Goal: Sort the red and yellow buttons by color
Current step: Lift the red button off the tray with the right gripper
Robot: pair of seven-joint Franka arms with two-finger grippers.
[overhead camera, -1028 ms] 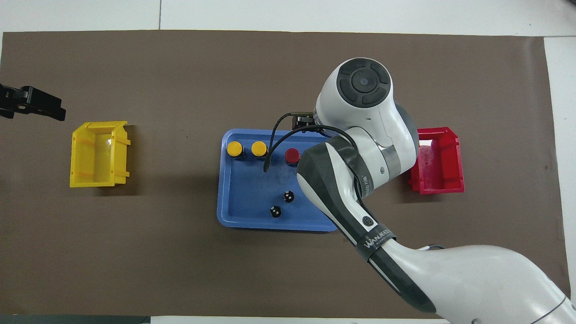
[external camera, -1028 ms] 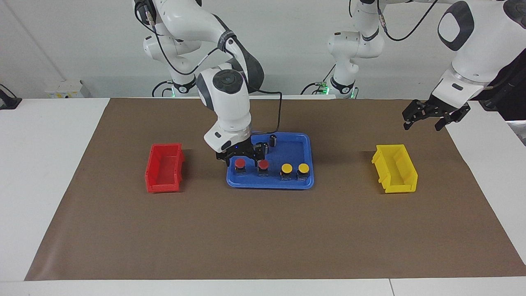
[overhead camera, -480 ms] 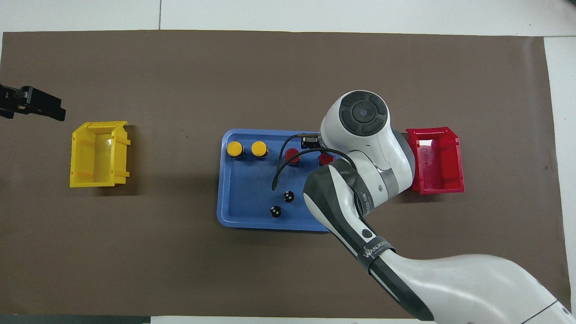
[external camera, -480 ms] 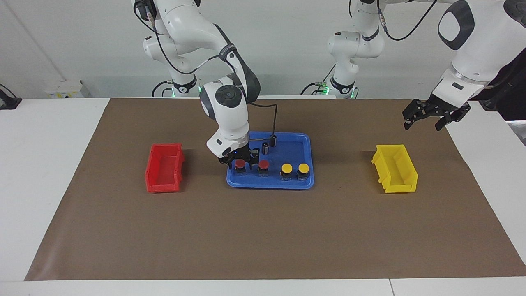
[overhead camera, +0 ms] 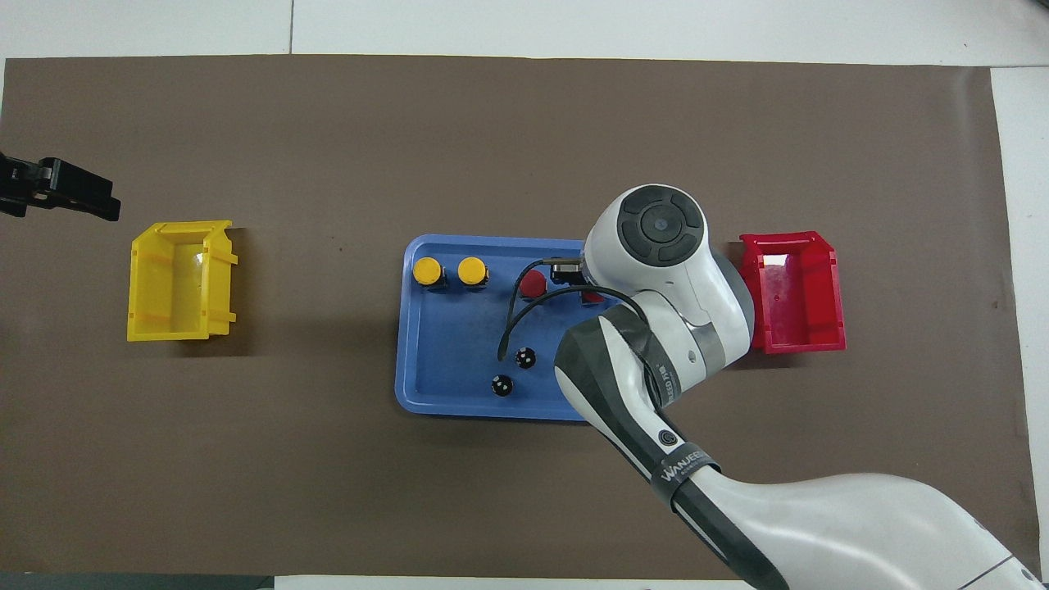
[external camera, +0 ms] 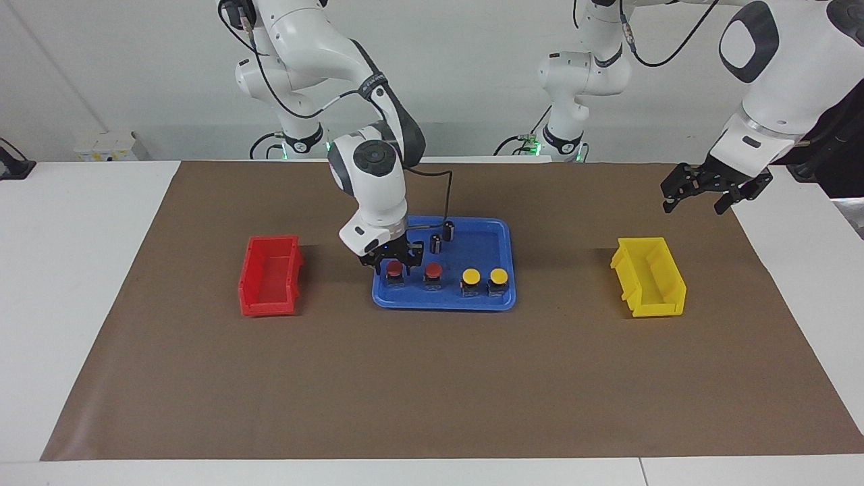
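Observation:
A blue tray [external camera: 487,233] [overhead camera: 447,344] holds a row of buttons along its edge farthest from the robots. My right gripper [external camera: 394,264] is down over the red button [external camera: 394,268] [overhead camera: 592,297] at the row's end toward the red bin, a finger on either side of it, still open. Its wrist hides most of that button in the overhead view. Beside it stands a second red button [external camera: 433,271] [overhead camera: 533,283], then two yellow buttons [external camera: 471,276] [external camera: 498,275] [overhead camera: 427,270] [overhead camera: 472,270]. My left gripper [external camera: 698,189] [overhead camera: 57,188] waits open in the air over the mat beside the yellow bin.
A red bin [external camera: 270,275] [overhead camera: 791,291] stands toward the right arm's end of the table, a yellow bin [external camera: 649,277] [overhead camera: 176,280] toward the left arm's end. Two black cylinders [external camera: 448,230] [overhead camera: 525,357] stand in the tray nearer to the robots. A brown mat covers the table.
My right gripper has come down around the end red button and its fingers have drawn closer together. The left arm has not moved.

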